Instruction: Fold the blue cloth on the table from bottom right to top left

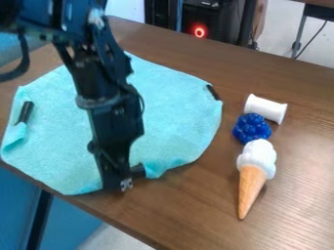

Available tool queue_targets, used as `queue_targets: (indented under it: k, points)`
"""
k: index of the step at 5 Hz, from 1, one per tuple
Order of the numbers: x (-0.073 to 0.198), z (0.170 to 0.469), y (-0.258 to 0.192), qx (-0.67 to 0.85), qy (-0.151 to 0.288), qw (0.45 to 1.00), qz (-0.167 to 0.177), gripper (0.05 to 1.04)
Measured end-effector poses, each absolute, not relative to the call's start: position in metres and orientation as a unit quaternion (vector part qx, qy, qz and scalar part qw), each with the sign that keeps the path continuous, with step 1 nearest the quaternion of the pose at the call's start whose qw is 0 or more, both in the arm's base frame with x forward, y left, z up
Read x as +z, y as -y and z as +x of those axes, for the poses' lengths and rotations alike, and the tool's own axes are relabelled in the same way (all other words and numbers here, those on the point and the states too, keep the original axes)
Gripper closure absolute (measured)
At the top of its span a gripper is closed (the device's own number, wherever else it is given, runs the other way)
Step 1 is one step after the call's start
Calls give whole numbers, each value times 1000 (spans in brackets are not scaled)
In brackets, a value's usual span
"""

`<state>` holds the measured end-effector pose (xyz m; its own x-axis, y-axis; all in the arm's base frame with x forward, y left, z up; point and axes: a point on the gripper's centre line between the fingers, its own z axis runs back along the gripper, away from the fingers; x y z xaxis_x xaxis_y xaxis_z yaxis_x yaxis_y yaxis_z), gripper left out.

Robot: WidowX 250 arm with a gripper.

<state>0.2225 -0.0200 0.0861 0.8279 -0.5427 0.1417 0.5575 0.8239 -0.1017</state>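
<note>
My gripper hangs down over the near edge of the blue cloth, its lower end close to the tabletop. Light blue and mostly flat, the cloth has an uneven outline. A small fold shows at its left edge beside a black piece, and another black piece lies at its right edge. Just right of the gripper's lower end is a short dark piece, against a slightly raised bit of cloth. The arm hides a strip through the cloth's middle. Whether the gripper holds any cloth cannot be told.
To the right on the brown table lie a white cylinder, a dark blue bumpy object and a toy ice cream cone. The table's near edge runs diagonally below the cloth.
</note>
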Motion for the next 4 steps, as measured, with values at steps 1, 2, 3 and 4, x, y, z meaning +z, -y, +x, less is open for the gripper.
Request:
queue_targets:
  k: [1, 2, 3, 4]
  points:
    - [107, 235, 8, -271, 62, 954, -111, 998]
    - [119, 247, -9, -262, 58, 954, -136, 998]
    - [124, 261, -32, -256, 43, 956, -138, 998]
    - [128, 275, -54, -268, 31, 954, -129, 998]
